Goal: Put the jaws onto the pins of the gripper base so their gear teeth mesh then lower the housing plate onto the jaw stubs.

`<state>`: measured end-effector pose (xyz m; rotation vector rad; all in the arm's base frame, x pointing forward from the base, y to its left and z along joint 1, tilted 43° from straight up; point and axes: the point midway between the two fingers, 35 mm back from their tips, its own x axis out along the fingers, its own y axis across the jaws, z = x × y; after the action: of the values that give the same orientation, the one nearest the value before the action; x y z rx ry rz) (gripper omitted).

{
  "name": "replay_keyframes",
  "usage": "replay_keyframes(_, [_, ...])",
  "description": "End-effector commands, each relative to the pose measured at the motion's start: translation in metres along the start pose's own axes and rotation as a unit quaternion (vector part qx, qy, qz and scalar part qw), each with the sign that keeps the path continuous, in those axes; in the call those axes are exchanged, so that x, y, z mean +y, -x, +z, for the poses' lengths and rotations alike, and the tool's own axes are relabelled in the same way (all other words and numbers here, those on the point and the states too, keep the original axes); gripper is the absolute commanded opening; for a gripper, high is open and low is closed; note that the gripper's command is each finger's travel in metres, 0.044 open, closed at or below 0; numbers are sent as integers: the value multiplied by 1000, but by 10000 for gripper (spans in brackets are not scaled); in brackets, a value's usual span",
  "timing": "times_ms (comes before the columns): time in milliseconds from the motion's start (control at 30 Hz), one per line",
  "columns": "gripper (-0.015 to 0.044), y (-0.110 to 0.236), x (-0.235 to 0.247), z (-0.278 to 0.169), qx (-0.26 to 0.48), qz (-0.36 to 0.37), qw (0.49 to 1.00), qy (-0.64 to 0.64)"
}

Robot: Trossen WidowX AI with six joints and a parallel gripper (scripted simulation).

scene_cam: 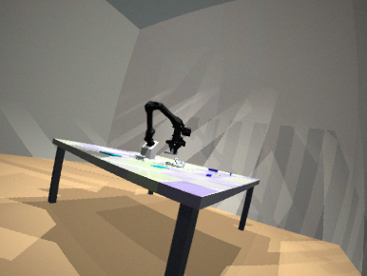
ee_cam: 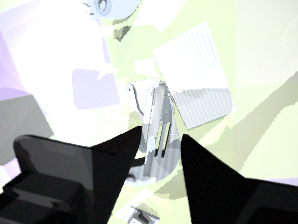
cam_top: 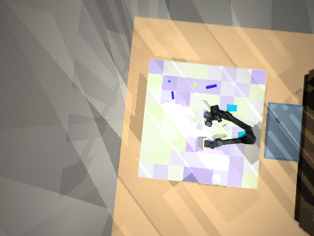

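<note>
1. The pincer (cam_top: 209,118) (scene_cam: 175,145) (ee_cam: 161,134) is clamped on a pale grey ribbed, slotted part (ee_cam: 161,145), above the counter (cam_top: 159,163) (scene_cam: 143,171).
2. In the wrist view, a white ribbed plate (ee_cam: 195,77) appears just beside it.
3. A pale toothed piece (ee_cam: 117,6) shows at the top edge.
</note>
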<state>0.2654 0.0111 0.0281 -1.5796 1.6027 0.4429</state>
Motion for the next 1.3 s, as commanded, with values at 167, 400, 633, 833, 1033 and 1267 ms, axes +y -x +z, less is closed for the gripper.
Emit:
replay_keyframes(167, [134,0,17,8,0,0,992,-125])
replay_keyframes(400, [134,-1,30,13,2,-1,975,-220])
replay_keyframes(633, [134,-2,43,16,4,-3,949,-314])
replay_keyframes(833, [134,-3,54,18,5,-5,920,-392])
replay_keyframes(1033, [134,-4,57,19,6,-6,912,-411])
replay_keyframes(1267, [134,-4,57,19,6,-6,912,-411])
